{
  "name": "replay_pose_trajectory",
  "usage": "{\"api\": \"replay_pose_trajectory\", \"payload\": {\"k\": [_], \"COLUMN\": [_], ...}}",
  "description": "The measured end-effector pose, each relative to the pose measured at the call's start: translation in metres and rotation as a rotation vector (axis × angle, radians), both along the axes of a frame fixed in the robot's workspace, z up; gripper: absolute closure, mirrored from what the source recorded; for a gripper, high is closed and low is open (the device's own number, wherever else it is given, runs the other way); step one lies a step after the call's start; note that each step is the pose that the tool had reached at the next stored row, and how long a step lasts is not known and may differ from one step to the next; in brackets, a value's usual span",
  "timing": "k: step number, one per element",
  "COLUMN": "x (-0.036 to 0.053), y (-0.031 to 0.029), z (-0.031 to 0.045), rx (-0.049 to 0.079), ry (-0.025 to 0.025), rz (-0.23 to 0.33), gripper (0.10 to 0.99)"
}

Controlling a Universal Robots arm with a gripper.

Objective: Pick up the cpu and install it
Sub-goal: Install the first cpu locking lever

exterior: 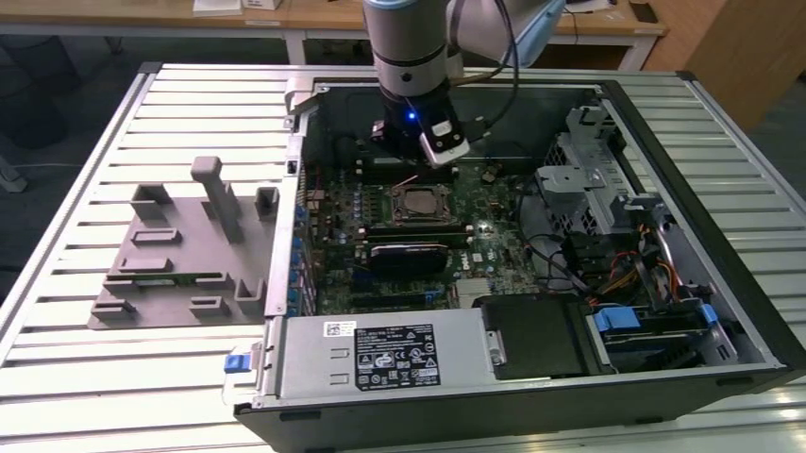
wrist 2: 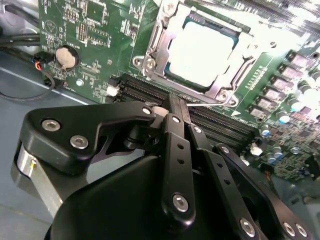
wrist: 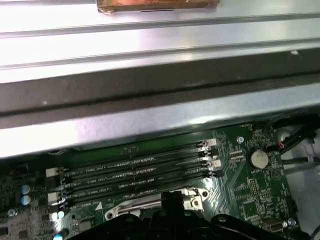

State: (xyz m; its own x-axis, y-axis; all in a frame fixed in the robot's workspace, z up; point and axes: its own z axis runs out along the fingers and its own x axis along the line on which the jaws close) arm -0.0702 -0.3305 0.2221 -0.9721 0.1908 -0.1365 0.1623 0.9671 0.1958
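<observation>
The cpu already sits in its socket on the motherboard, silver top up, so the placing looks done. The gripper hangs just beside it over the memory slots, fingers pressed together on nothing, I think. Seating wants checking before anything else.

In the second wrist view the cpu is washed out by glare; the gripper hides the memory slots partly.
</observation>
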Motion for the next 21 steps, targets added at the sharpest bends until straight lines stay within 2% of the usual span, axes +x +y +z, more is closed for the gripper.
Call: {"api": "replay_pose_trajectory", "payload": {"k": [7,11,12,16,21], "x": [-0.0001,-0.0008,-0.0011,-0.0013,-0.0012], "y": [0.0080,0.0084,0.0085,0.0089,0.0095], "z": [-0.0042,-0.0074,-0.0085,-0.0132,-0.0165], "rx": [-0.001,-0.005,-0.005,-0.005,-0.006], "ry": [-0.0010,-0.0108,-0.0120,-0.0122,-0.0121], "rz": [0.000,-0.004,-0.005,-0.017,-0.085], "gripper": [0.980,0.980,0.980,0.980,0.980]}}
